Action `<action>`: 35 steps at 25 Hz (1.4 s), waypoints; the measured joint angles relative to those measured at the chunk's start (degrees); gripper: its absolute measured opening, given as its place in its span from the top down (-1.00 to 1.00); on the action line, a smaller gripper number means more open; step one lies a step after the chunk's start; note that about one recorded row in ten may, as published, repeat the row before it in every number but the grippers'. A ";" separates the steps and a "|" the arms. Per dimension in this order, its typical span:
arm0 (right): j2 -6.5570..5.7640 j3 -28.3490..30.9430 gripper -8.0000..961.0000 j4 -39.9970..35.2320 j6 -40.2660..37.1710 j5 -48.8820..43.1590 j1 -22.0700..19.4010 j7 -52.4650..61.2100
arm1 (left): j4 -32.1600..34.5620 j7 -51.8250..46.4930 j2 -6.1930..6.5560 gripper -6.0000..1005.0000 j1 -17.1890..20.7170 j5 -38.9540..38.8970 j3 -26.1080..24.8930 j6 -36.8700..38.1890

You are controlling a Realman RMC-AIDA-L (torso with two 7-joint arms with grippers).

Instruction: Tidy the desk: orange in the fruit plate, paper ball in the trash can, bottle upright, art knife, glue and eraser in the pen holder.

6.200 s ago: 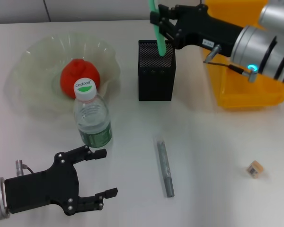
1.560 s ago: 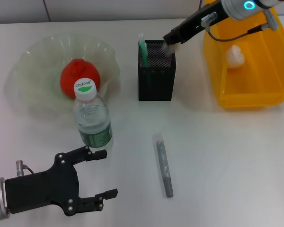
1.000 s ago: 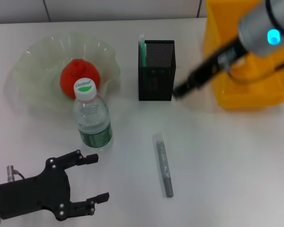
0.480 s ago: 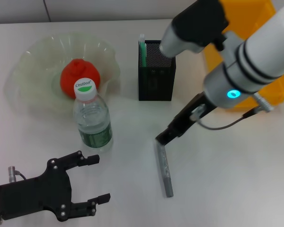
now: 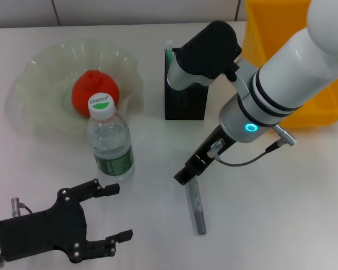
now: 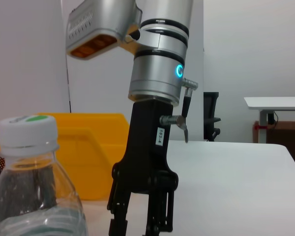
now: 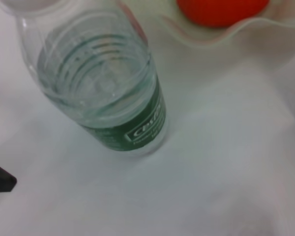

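The orange [image 5: 96, 90] lies in the pale green fruit plate [image 5: 34, 67]. In front of the plate the bottle [image 5: 110, 140] stands upright. A green stick [image 5: 169, 56] pokes out of the black mesh pen holder [image 5: 186, 107]. On the table lies a grey stick [image 5: 196, 211]; whether it is the art knife or the glue I cannot tell. My right gripper [image 5: 187, 173] points down at its far end, and in the left wrist view this gripper [image 6: 140, 223] has its fingers apart. My left gripper [image 5: 121, 212] rests open near the table's front left. The paper ball and the eraser are hidden.
The yellow trash can [image 5: 265, 34] stands at the back right, mostly behind my right arm. The right wrist view shows the bottle [image 7: 108, 93] and the orange [image 7: 221, 10] behind the plate's rim [image 7: 201, 37]. In the left wrist view the bottle [image 6: 29, 187] stands close by.
My right arm has swung from the pen holder forward and down to the far end of the grey stick. The left gripper has drawn back a little towards the front edge.
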 joint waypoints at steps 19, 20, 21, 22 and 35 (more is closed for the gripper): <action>-0.01 -0.99 -0.08 6.84 2.64 1.68 2.91 0.09 | 0.00 0.02 -0.05 -0.62 -0.10 0.00 -0.02 -0.09; -0.01 -1.01 -0.06 7.08 2.69 1.86 2.97 0.03 | 0.00 0.02 -0.05 -0.62 -0.11 0.00 -0.04 -0.09; -0.01 -1.01 -0.04 7.28 2.73 1.95 3.02 -0.06 | 0.00 0.02 -0.05 -0.62 -0.14 0.00 -0.07 -0.09; -0.01 -1.02 -0.03 7.48 2.75 2.00 3.08 -0.14 | 0.00 0.02 -0.05 -0.62 -0.19 0.00 -0.08 -0.09; -0.01 -1.56 0.33 8.56 1.01 1.93 4.19 -0.17 | 0.01 -0.01 -0.05 -0.62 -0.29 0.00 -0.01 0.04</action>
